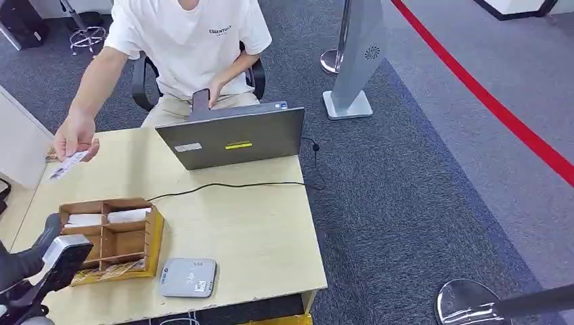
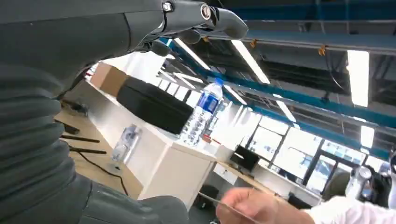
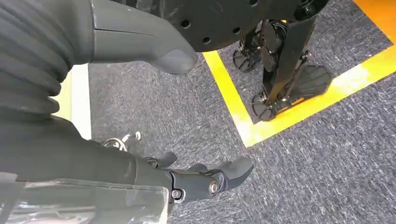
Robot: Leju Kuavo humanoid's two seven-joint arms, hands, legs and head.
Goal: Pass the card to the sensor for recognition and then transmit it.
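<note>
Person's hand (image 1: 74, 139) offers card (image 1: 68, 164) over the surface's far-left edge; the robot's left hand (image 2: 187, 21), fingers apart and empty, may fumble it.

A grey open laptop (image 1: 233, 135) stands at the far edge of the pale wooden desk (image 1: 257, 230), beside a partitioned wooden organiser box (image 1: 112, 240), black cable (image 1: 223, 185) between.
</note>
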